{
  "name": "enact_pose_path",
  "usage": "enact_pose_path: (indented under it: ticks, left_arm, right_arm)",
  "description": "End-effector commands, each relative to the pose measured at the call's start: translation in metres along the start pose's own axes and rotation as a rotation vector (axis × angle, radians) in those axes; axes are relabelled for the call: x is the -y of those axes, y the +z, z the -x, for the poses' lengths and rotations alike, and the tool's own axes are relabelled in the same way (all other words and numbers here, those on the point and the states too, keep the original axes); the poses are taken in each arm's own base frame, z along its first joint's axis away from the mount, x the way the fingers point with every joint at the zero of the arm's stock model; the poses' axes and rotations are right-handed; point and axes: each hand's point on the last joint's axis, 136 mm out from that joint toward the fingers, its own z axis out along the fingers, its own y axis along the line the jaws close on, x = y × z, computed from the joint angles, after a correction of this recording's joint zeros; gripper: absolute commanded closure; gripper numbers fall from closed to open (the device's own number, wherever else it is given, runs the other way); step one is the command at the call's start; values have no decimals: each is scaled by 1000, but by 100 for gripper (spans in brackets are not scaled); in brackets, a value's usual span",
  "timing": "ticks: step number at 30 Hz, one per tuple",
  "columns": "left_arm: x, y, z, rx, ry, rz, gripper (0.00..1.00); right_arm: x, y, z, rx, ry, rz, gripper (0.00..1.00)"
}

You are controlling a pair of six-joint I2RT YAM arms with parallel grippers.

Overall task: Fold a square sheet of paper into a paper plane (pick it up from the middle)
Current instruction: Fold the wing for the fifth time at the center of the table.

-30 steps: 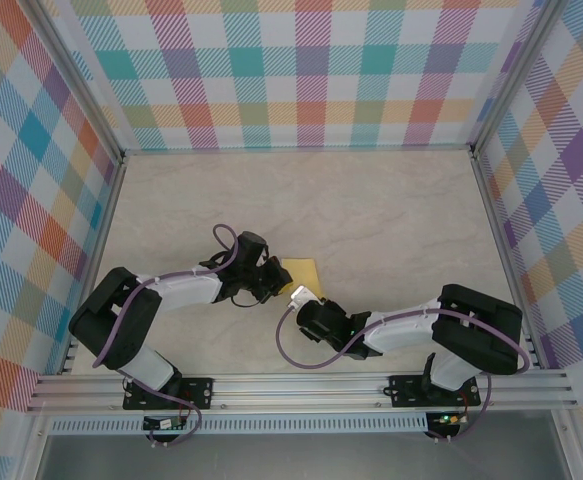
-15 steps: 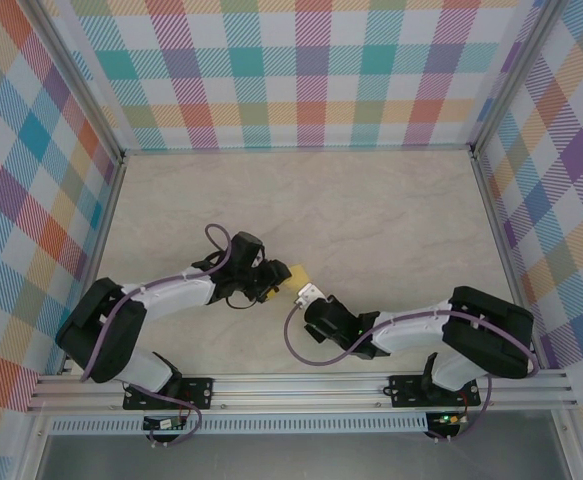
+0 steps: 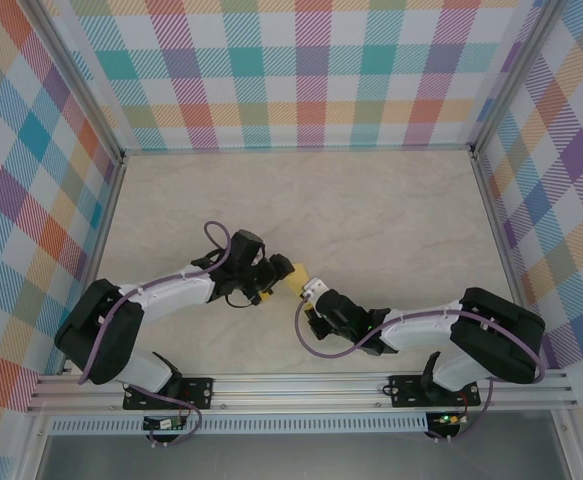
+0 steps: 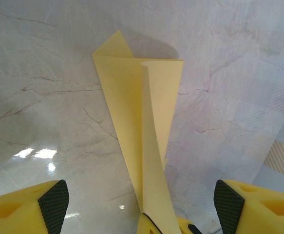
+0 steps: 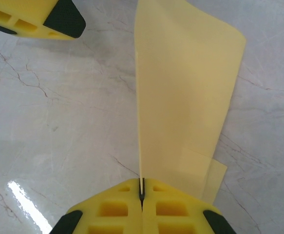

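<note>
The thin bright-yellow paper sheet (image 5: 180,97), flatter a second ago, is being stood up, seemingly for creasing, toward the near edge of the marbled counter (image 3: 371,210), pinched by the right end effector (image 5: 142,192), the left end effector (image 4: 142,204) being held wide.

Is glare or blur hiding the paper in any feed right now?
Left wrist: bright glare patches on the table to the left of the sheet of paper, which is itself sharp and casts a soft shadow. Right wrist: one glare streak lower left, paper crisp. Top external: even light, paper small in frame.
</note>
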Motion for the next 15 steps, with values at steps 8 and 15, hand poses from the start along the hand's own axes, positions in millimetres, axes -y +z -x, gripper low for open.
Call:
enact_pose_path:
  ticks: [8,15]
  left_arm:
    - [7,18,5,-43,-45,57,49]
    - [-5,23,6,-55,-70,110,76]
  right_arm:
    - [-5,3,12,45,2,21,99]
    - [-4,4,8,32,-18,20,95]
